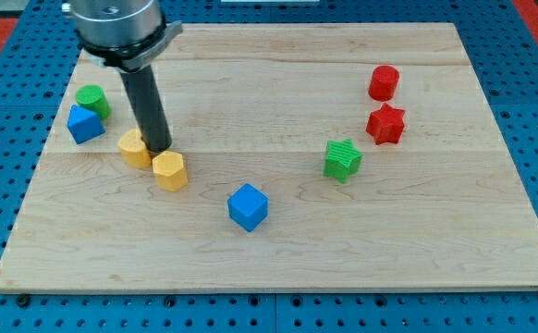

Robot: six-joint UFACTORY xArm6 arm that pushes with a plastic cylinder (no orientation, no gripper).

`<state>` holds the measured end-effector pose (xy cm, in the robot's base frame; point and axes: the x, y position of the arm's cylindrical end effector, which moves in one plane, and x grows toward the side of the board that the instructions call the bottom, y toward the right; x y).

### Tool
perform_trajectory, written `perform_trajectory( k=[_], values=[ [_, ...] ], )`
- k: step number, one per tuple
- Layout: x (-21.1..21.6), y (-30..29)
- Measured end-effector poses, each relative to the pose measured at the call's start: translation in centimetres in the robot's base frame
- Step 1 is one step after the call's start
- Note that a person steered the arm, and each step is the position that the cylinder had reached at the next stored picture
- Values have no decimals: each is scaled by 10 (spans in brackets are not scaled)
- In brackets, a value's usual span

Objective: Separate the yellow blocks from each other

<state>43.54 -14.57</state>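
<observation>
Two yellow blocks lie close together at the view's left. One yellow block [134, 148] is partly hidden behind the rod; its shape is unclear. The other, a yellow hexagonal block [169, 171], lies just below and right of it. My tip [160, 149] stands between them, touching or nearly touching both, at the first block's right edge and the hexagonal block's top.
A green cylinder [92, 99] and a blue block [84, 123] sit left of the yellow blocks. A blue cube [248, 206] lies at lower centre. A green star [342, 159], a red star [385, 124] and a red cylinder [384, 83] are on the right of the wooden board [278, 259].
</observation>
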Motion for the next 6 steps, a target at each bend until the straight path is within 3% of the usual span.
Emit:
perform_trajectory(
  k=[2,3,5,6],
  values=[
    [42,35],
    [30,44],
    [88,-22],
    [46,-101]
  ],
)
